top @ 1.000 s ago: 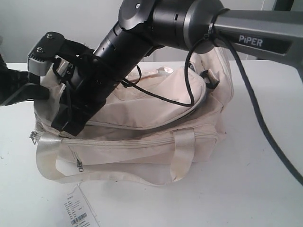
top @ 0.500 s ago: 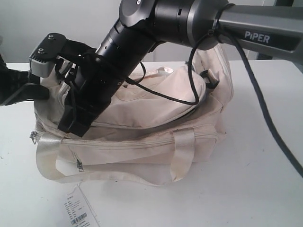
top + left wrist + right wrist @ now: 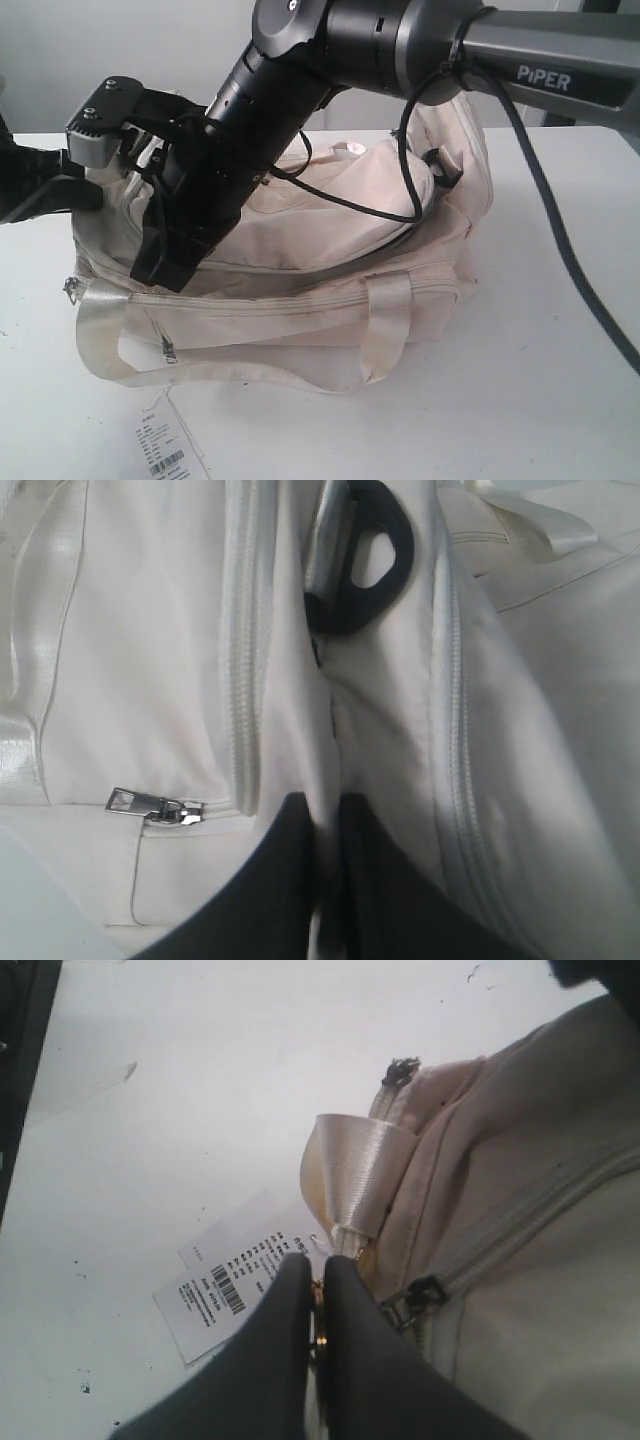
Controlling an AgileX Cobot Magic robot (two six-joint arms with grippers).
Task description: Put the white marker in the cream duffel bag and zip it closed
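Cream duffel bag (image 3: 300, 310) sits beneath arm (image 3: 560, 75) marked PiPER.

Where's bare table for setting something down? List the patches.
Free: the table in front of the cream duffel bag, right of the paper tag; also right of the bag, under the cable. Crowded: the bag's left end, with left gripper and right gripper.

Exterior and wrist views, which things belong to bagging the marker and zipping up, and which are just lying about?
Part of the job:
- bag
- zip pull, apparently what the right gripper pinches
- left gripper, clamped on bag fabric
- marker: not visible

Lying about:
- barcode tag on the table
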